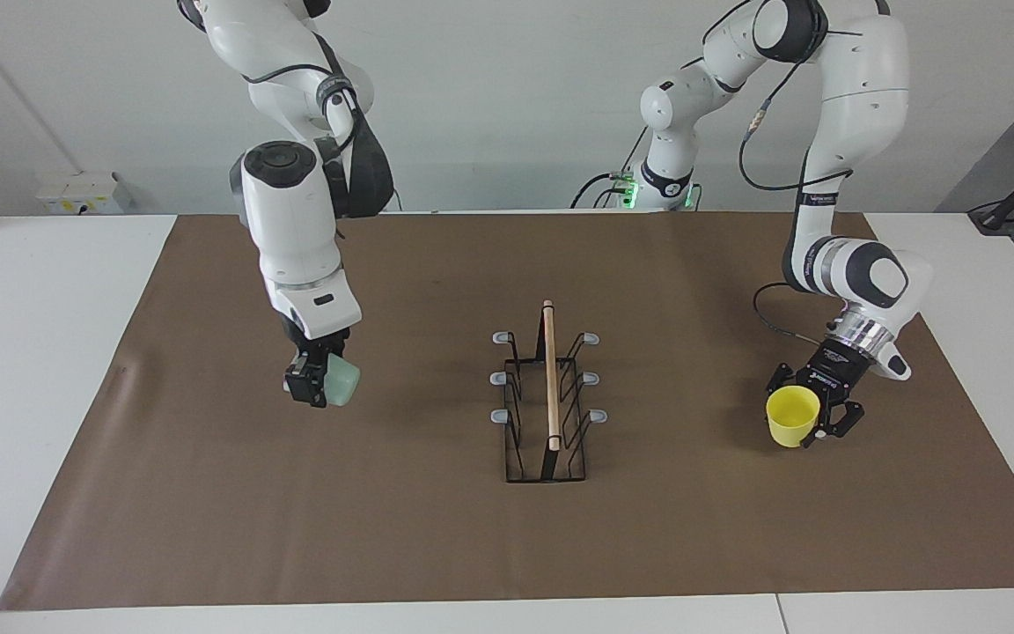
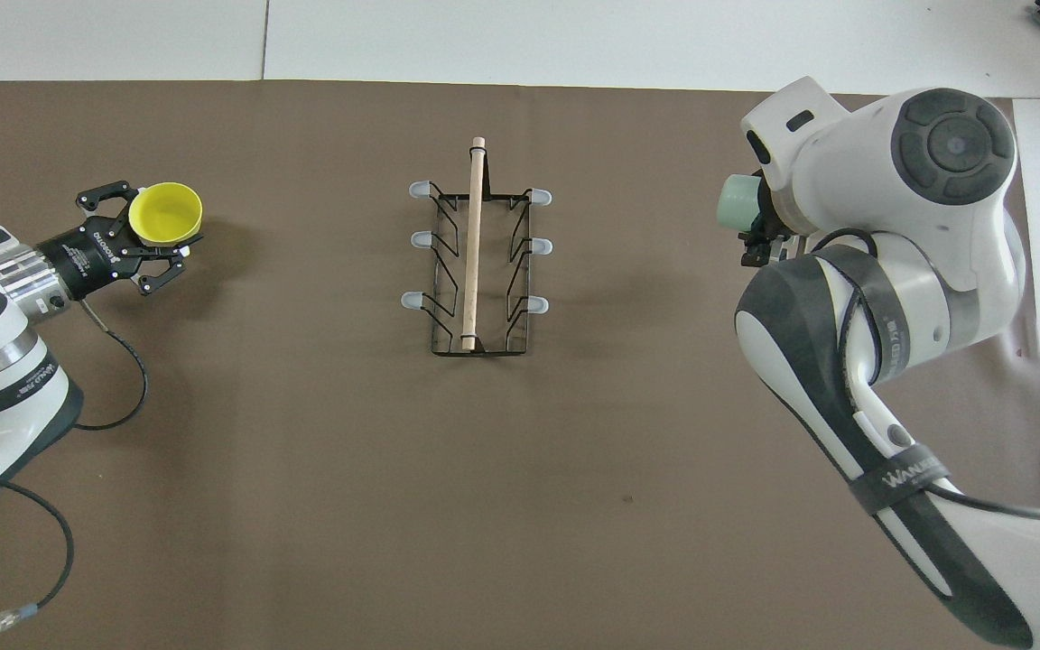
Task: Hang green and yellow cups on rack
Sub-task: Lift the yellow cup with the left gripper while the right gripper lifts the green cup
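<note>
Right tool (image 1: 312, 385) had the green cup (image 1: 341, 380) clamped and tipped sideways, left tool (image 1: 817, 414) gripped the yellow cup (image 1: 792, 416) upright, and the rack (image 1: 547, 396) sat mid-table (image 1: 208, 493) between them, every prong bare.

Green cup: pale mint plastic tumbler (image 1: 341, 381), tipped sideways, held aloft.
Yellow cup: bright plastic tumbler (image 1: 792, 416), upright, mouth up.
Rack: black wire stand (image 1: 547, 396), prongs bare, mid-table.

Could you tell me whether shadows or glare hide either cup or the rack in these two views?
Facing view: even light, soft shadows, green cup, yellow cup and rack clear. Overhead view: no glare, but the right arm's bulk hides most of the green cup.
</note>
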{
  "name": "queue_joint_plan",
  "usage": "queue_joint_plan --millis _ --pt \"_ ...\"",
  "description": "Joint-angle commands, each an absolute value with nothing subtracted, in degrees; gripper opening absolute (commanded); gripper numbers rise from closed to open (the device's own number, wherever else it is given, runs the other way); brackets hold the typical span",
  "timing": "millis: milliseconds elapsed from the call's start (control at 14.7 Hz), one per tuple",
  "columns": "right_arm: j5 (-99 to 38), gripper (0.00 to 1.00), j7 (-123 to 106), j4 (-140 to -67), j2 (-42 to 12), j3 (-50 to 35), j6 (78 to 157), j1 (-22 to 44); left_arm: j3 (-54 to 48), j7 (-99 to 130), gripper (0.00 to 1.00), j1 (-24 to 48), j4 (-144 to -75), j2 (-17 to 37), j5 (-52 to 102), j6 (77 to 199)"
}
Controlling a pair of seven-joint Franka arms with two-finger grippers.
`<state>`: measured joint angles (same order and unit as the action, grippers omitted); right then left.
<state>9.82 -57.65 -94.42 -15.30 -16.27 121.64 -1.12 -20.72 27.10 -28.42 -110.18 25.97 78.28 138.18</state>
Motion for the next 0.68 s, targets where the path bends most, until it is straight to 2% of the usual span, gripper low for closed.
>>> queue_joint_plan --millis 0,136,408,612 --pt "-0.3 0.0 -54.6 -94.7 -12.6 -17.5 120.8 -2.4 -19.5 27.2 0.0 -27.9 -108.5 24.8 68.1 135.0" --pt "-10.7 0.0 -53.6 -94.7 -12.1 -17.3 121.7 -2.7 -19.2 27.1 0.0 -27.7 -105.1 24.9 58.5 131.9" --pt "-18.9 0.0 -54.0 -94.7 -11.5 -17.5 125.5 -2.9 -18.4 27.3 0.0 -25.6 -99.5 25.0 47.7 127.8" --pt "-28.2 0.0 -57.0 -95.0 -11.4 -17.4 127.8 -3.4 -8.6 28.1 0.0 -16.8 -98.4 23.3 46.5 127.8"
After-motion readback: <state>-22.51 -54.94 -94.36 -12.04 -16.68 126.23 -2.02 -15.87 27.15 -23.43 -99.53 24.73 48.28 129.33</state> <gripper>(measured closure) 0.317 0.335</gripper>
